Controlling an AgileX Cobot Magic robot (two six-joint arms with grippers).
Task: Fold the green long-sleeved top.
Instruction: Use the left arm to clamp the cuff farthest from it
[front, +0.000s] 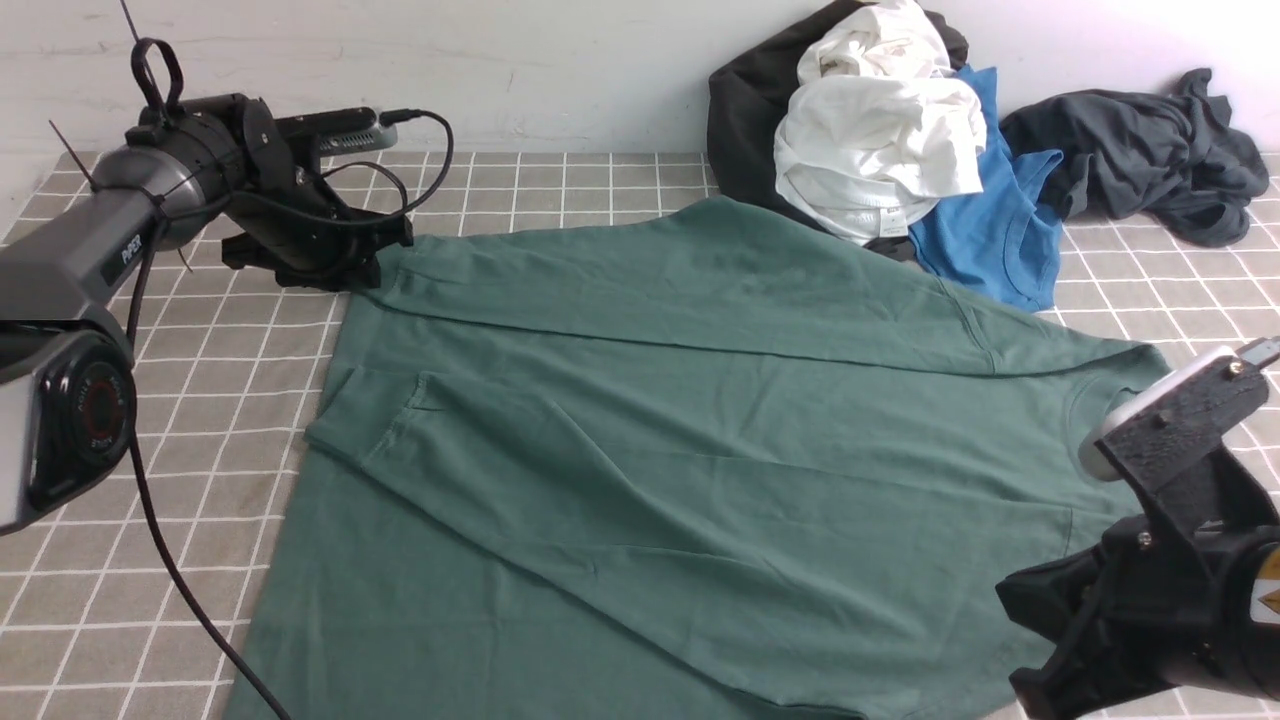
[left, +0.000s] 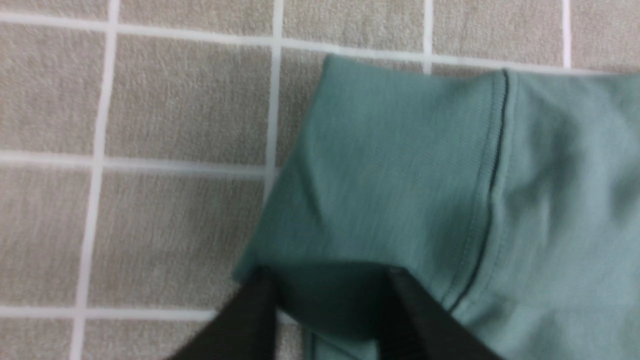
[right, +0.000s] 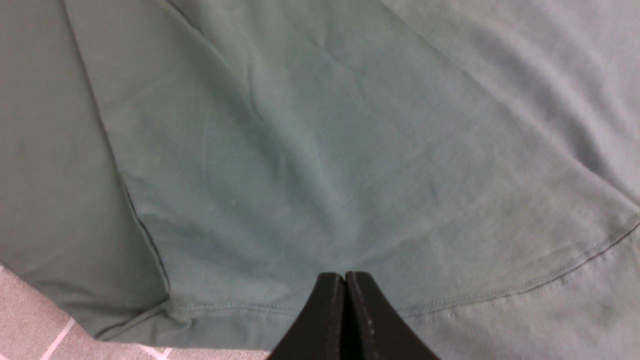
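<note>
Your left hand (left: 329, 275) straddles the far-left sleeve cuff (left: 400, 165) of the green long-sleeved top (front: 650, 420), half-spread, grip unclear, likely to leave it folded inward; your right hand (right: 345, 276) is closed, empty.

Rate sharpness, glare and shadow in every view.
Front view: sharp, even light, white crumpled garment nearly blown out. Left wrist view: soft blur, dark shadow on the green long-sleeved cotton top at the left gripper. Right wrist view: soft, no glare.
</note>
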